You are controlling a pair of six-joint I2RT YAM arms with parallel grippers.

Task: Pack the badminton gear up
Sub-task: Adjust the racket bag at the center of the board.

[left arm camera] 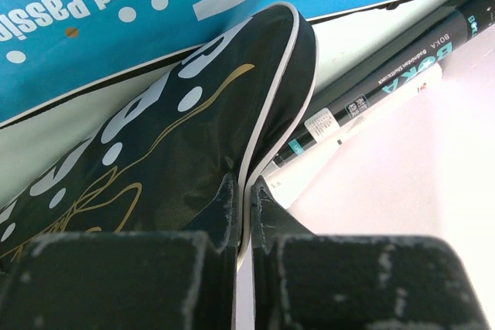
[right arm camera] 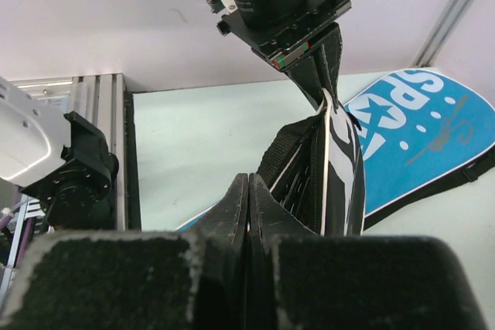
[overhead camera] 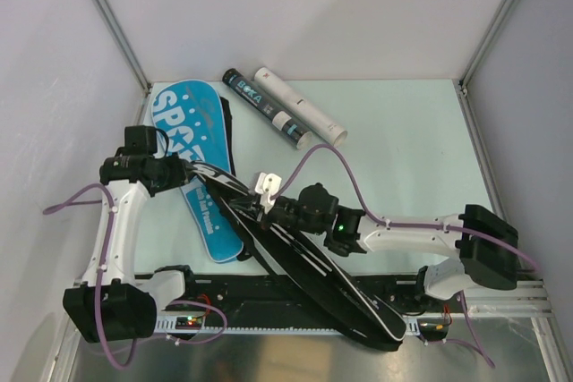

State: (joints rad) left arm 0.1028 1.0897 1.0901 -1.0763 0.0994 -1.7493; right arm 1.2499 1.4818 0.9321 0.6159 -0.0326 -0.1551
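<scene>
Here the left gripper is closed on the white-piped rim of the black bag, holding its far left end. The bag runs diagonally from there to the table's near right edge. The right gripper is fully closed at the bag's middle edge; whether fabric is caught between its fingers cannot be told. The blue bag lies flat at far left, partly under the black one. A black tube and a white tube lie side by side, touching, at the far centre.

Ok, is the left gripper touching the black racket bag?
Touching. The left wrist view shows the left gripper closed on the white-piped edge of the black racket bag.
</scene>
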